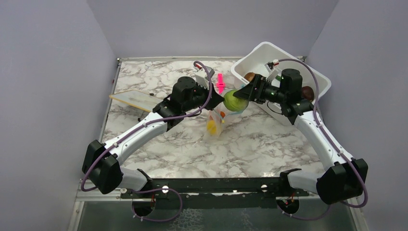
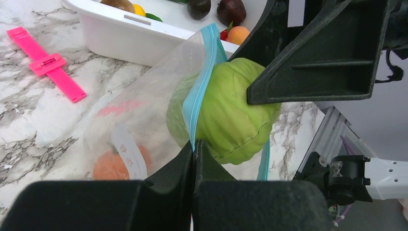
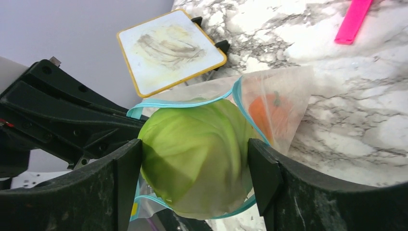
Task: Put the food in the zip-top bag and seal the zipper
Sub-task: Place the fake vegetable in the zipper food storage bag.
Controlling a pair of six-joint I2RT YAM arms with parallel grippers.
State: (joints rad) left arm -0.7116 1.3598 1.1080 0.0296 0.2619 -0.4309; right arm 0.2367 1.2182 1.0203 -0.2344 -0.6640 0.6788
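The zip-top bag point(image 1: 215, 122) hangs over the table, and my left gripper point(image 2: 195, 144) is shut on its light blue zipper point(image 2: 202, 77) at the mouth. A green ball point(image 3: 197, 154) of food sits in the bag's mouth, half past the zipper rim point(image 3: 183, 102). My right gripper point(image 3: 194, 161) holds the ball, its fingers close at both sides. An orange piece point(image 3: 269, 113) and a yellow piece point(image 1: 211, 126) lie inside the bag. Other food point(image 2: 231, 9), dark brown and orange, is in the white tub.
The white tub point(image 1: 269, 48) stands at the back right, just behind my right arm. A pink clip point(image 1: 220, 83) lies on the marble behind the bag. A flat yellowish board point(image 1: 132, 99) rests at the left, beside my left arm.
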